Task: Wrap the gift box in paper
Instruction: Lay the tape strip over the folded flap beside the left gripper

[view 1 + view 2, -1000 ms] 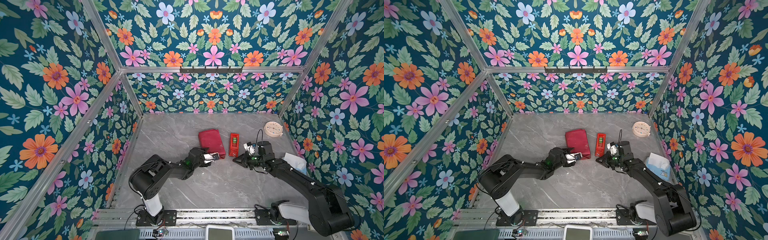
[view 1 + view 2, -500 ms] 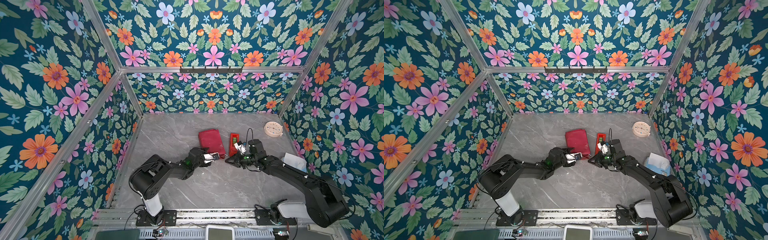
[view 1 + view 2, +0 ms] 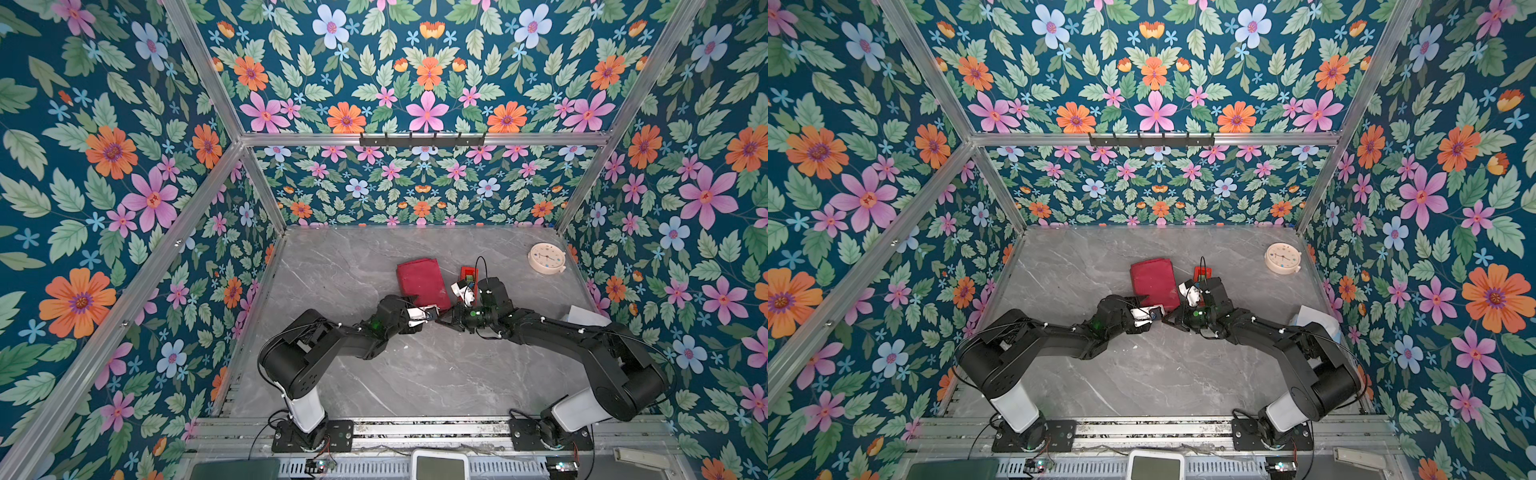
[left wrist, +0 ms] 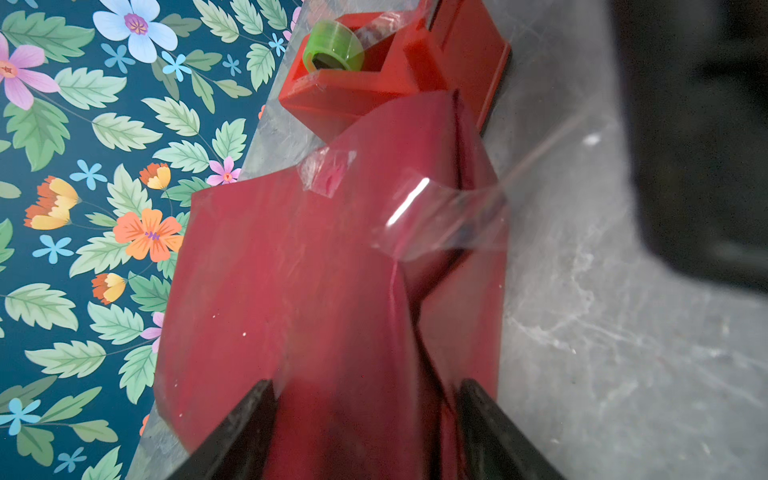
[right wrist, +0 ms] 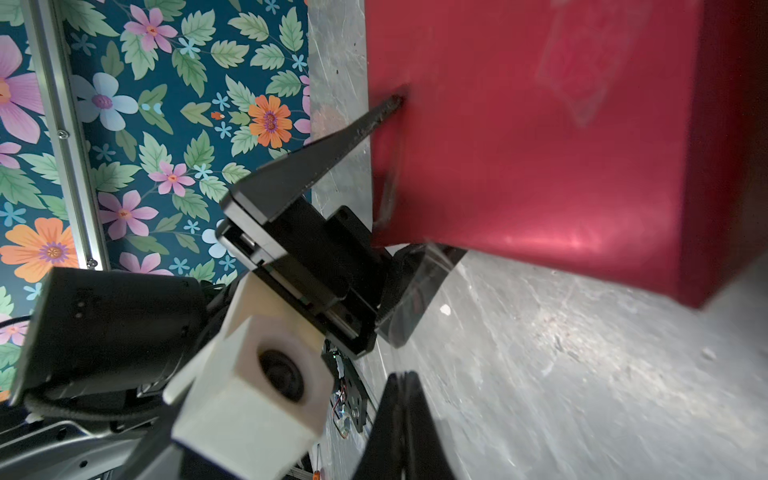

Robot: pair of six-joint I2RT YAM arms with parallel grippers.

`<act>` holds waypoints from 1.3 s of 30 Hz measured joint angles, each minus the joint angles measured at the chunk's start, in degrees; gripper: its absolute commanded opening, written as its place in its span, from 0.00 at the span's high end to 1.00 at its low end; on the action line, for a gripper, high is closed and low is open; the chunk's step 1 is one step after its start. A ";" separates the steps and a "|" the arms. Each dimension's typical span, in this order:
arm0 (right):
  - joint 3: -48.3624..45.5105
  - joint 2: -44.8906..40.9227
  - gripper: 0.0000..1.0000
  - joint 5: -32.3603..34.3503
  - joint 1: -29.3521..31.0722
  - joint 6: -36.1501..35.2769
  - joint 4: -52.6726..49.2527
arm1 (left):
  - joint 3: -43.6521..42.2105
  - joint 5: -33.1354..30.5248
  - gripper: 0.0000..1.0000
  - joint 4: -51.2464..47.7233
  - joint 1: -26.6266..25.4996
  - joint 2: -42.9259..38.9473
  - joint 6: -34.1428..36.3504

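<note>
Grey marble-look table (image 3: pixel 415 374), both top views, near to far. L arm (image 3: pixel 332 345) enters at lower centre-left and R arm (image 3: pixel 573 332) at lower right; their tips nearly meet at frame centre.

L gripper (image 3: pixel 433 312): jaws part shut, gripping the parcel. In L wrist view both fingers (image 4: pixel 245 424) bear on the paper (image 4: pixel 291 291) at the near end of the parcel (image 3: pixel 422 282).

R gripper (image 3: pixel 445 318): fingers (image 5: pixel 390 424) together, just beside parcel's near right corner. Whether it pinches tape cannot be told.

Paper, dull maroon, wraps the box-shaped parcel lying just above centre. Gift box fully covered, no navy showing.

Clear tape: one patch (image 4: pixel 328 172) on the broad face; one strip (image 4: pixel 440 226) stuck at a fold, free end jutting off.

Red tape dispenser (image 3: pixel 468 274) sits just right of parcel, green roll (image 4: pixel 332 52) in it.

Upper right of table: pale round clock (image 3: pixel 546 258), well apart.
</note>
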 measured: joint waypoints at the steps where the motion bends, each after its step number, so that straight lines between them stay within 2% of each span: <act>1: 0.11 0.15 1.00 0.07 0.09 -0.07 0.42 | 0.00 0.00 0.29 0.00 0.00 0.00 0.00; 29: 1.95 6.27 1.00 0.20 0.66 0.83 3.93 | 0.00 0.00 0.29 0.00 0.00 0.00 0.00; 39: 2.32 8.92 1.00 2.19 0.66 1.03 3.74 | 0.00 0.02 0.29 -0.02 0.00 0.00 -0.02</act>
